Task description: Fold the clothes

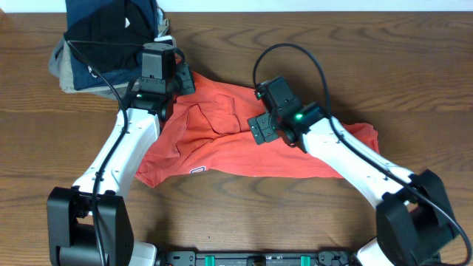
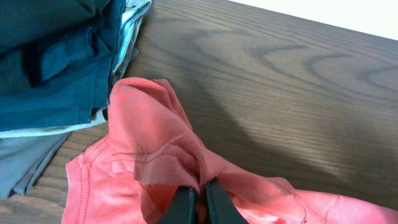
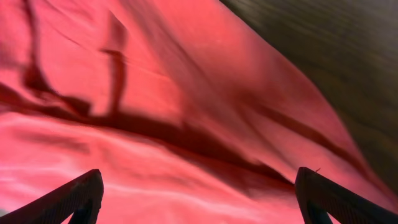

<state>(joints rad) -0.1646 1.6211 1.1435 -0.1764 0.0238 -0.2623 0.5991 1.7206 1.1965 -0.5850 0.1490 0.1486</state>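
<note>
The coral-red T-shirt (image 1: 222, 144) lies crumpled across the middle of the wooden table. My left gripper (image 2: 200, 198) is shut on a raised fold of its fabric (image 2: 168, 149) at the shirt's upper left corner, near the garment stack. My right gripper (image 3: 198, 193) hovers wide open just over the shirt's middle, its two dark fingertips (image 3: 84, 194) far apart with only red cloth (image 3: 186, 93) beneath and nothing between them. From overhead, the right gripper (image 1: 260, 130) sits above the shirt's centre and the left gripper (image 1: 164, 98) at its top left.
A stack of folded dark blue, black and grey garments (image 1: 103, 41) lies at the back left, close to the left gripper, also seen in the left wrist view (image 2: 50, 74). Bare wooden table (image 1: 369, 66) extends to the back right and along the front.
</note>
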